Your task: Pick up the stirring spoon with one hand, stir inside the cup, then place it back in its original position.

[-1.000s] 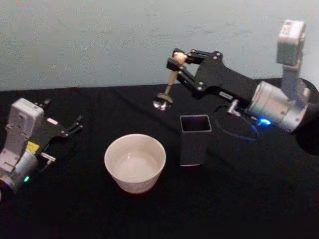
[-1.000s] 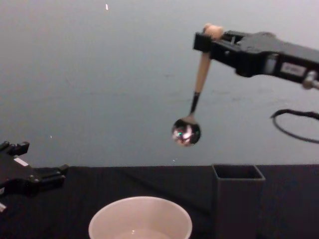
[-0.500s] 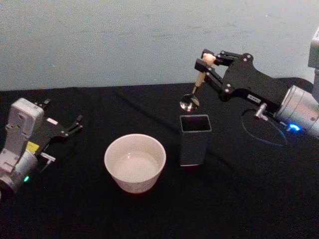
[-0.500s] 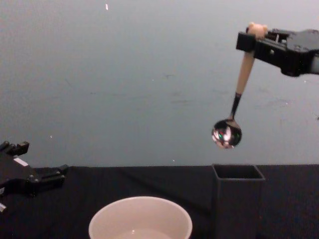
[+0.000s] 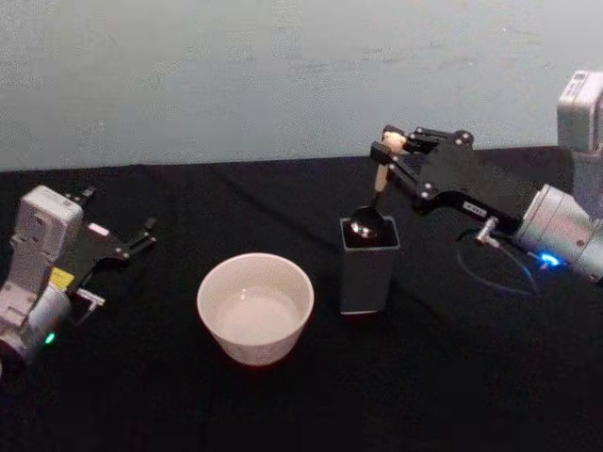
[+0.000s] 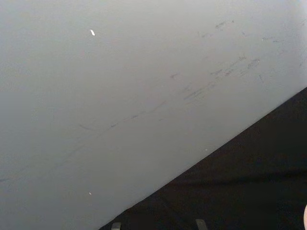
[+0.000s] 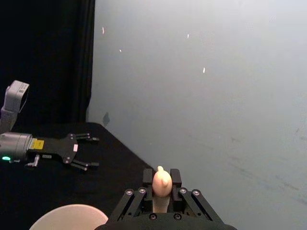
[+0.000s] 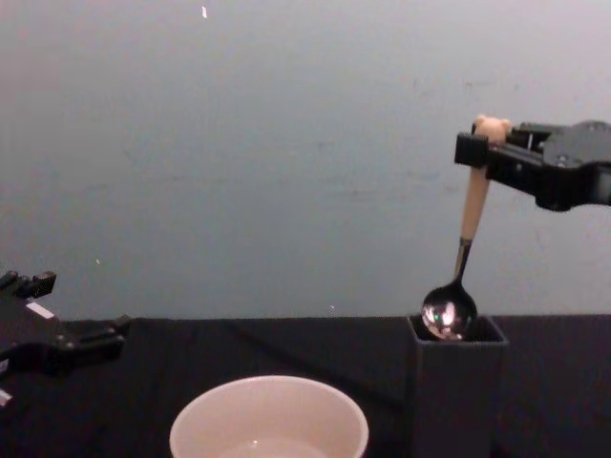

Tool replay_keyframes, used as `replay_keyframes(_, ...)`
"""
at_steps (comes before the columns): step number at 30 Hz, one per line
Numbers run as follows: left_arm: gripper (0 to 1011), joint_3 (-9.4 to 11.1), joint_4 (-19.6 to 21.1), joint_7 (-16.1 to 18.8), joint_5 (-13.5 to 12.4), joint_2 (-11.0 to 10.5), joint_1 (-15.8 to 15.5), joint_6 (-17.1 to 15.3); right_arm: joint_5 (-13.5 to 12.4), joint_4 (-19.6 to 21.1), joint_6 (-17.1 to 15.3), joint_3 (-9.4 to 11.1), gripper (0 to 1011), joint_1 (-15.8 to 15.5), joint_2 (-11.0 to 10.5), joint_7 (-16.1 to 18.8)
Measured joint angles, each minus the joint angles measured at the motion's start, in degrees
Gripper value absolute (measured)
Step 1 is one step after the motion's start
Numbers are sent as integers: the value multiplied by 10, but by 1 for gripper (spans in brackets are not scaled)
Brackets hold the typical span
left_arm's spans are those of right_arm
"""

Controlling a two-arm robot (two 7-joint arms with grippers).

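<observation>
The right gripper [image 5: 388, 151] grasps the spoon [image 8: 465, 254] by its bear-topped handle, its shiny bowl just entering the mouth of the dark square holder [image 5: 368, 266] beside the cup [image 5: 254, 306]. The left gripper [image 5: 141, 235] rests open, well apart.

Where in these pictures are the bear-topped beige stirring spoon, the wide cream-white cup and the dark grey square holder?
Bear-topped beige stirring spoon [image 8: 473, 205]: chest view, mid-handle.
Wide cream-white cup [image 5: 215, 279]: head view, rim.
Dark grey square holder [image 5: 363, 278]: head view, front wall.
</observation>
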State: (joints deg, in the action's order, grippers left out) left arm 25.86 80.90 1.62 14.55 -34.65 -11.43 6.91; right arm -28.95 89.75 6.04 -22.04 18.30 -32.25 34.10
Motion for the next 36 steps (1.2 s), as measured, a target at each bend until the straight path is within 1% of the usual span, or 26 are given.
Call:
replay_keyframes(8,1001,0,0,0,0,0,0,0,-1,-10,-17,-4,214,-7,6,-4)
replay_keyframes(11,1001,0,0,0,0,0,0,0,-2,-16,-29,-7,214,-10,9,-9)
replay_keyframes(18,1001,0,0,0,0,0,0,0,2,-36,-46,-16,214,-11,19,-21)
replay_keyframes(28,1002,0,0,0,0,0,0,0,13,-66,-62,-20,214,-11,39,-42)
replay_keyframes(36,1001,0,0,0,0,0,0,0,19,-79,-68,-23,214,-12,47,-45)
